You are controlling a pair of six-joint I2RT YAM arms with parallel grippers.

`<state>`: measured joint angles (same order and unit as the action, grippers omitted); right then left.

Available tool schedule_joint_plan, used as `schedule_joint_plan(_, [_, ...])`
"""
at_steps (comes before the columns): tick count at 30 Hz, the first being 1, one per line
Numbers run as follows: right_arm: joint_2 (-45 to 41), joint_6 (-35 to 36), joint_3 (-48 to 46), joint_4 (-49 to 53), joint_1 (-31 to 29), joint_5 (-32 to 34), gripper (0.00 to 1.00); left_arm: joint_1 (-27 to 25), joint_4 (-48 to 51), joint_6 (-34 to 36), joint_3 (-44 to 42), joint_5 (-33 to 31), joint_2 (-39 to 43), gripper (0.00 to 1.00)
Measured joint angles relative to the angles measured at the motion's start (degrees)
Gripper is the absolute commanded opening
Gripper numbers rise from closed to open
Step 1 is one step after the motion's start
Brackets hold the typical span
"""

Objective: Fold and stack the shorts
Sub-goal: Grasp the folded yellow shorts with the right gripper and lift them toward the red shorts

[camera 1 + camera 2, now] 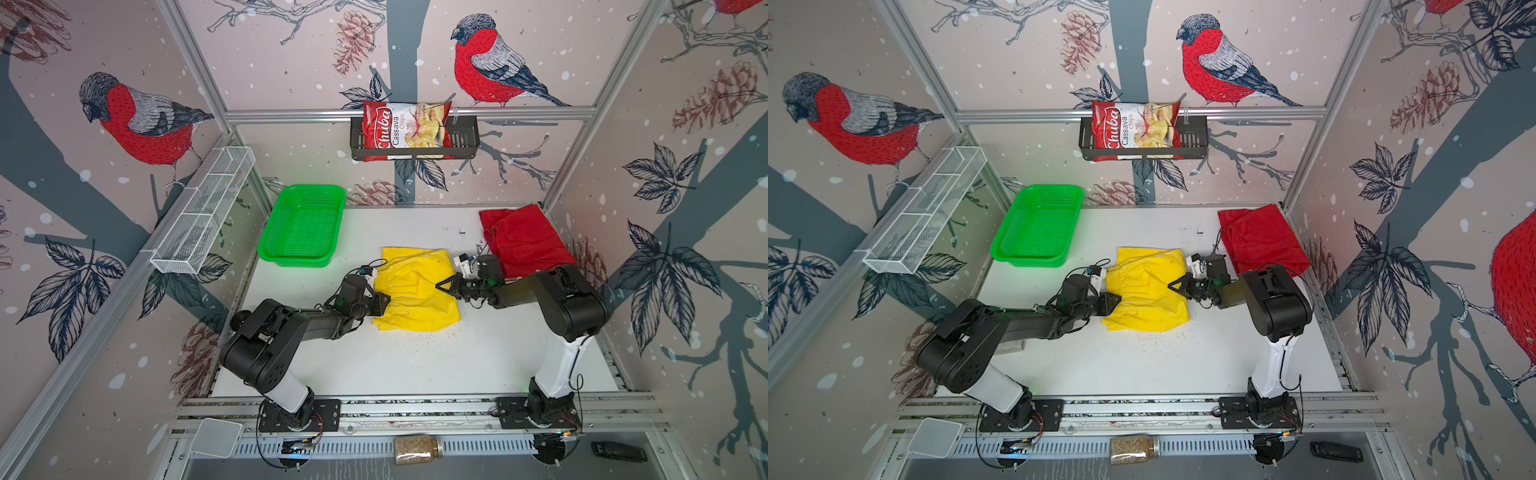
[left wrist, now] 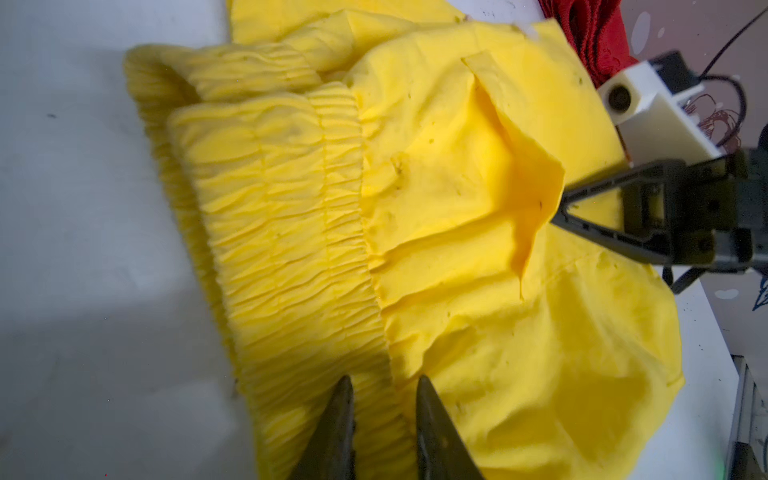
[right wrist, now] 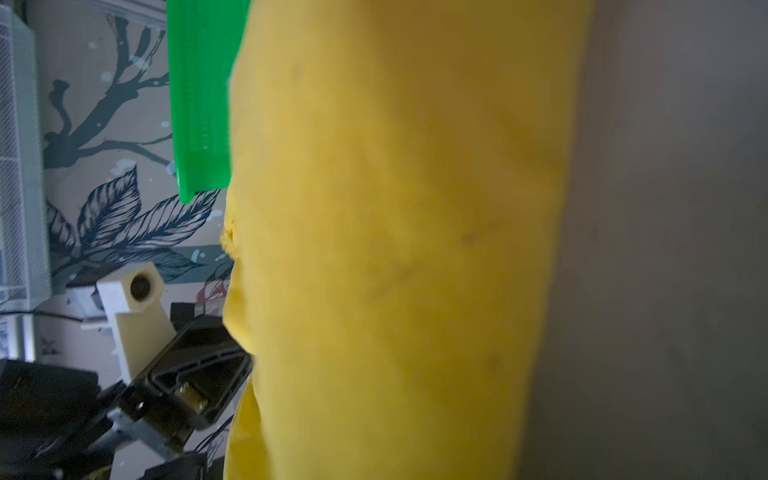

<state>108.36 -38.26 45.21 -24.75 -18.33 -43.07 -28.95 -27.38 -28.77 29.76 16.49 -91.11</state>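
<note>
The yellow shorts (image 1: 415,299) (image 1: 1148,305) lie crumpled mid-table, waistband toward the left. My left gripper (image 1: 384,305) (image 2: 386,399) is opening on the ribbed elastic waistband, which bunches between its two dark fingers (image 2: 434,419). My right gripper (image 1: 439,286) (image 2: 559,212) comes in from the right. Its tips are shut on a raised fold of the yellow cloth. Yellow fabric (image 3: 395,249) fills the right wrist view and hides the jaws there. The red shorts (image 1: 525,241) (image 1: 1262,241) lie apart at the back right corner, touched by neither gripper.
A green mesh basket (image 1: 303,232) (image 1: 1036,228) stands empty at the back left, near the yellow shorts. A white wire shelf (image 1: 203,208) hangs on the left wall. A black wall rack with a chips bag (image 1: 405,129) hangs at the back. The white table (image 1: 395,365) extends toward the front.
</note>
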Motion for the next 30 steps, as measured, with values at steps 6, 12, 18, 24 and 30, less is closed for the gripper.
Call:
schedule_joint_plan(6, [-0.72,12.79,15.45,26.16,0.0,15.21,0.04,-0.92,6.51,-0.85,3.26,-1.64,0.92,0.31])
schedule_joint_plan(12, [1.05,22.93,28.76,44.63,0.02,29.75,0.03,-0.96,11.52,-0.26,6.36,-3.19,2.21,0.32])
schedule_joint_plan(18, [3.54,30.6,40.37,55.25,0.2,43.34,0.01,-0.96,15.1,0.74,7.65,-5.35,4.17,0.33])
schedule_joint_plan(24, [4.15,37.03,46.62,59.82,1.16,52.7,0.0,-0.96,17.77,1.79,8.39,-6.99,5.64,0.33])
schedule_joint_plan(30, [2.75,43.12,49.51,59.93,2.51,56.28,0.0,-0.96,19.54,2.27,9.81,-8.13,5.9,0.33])
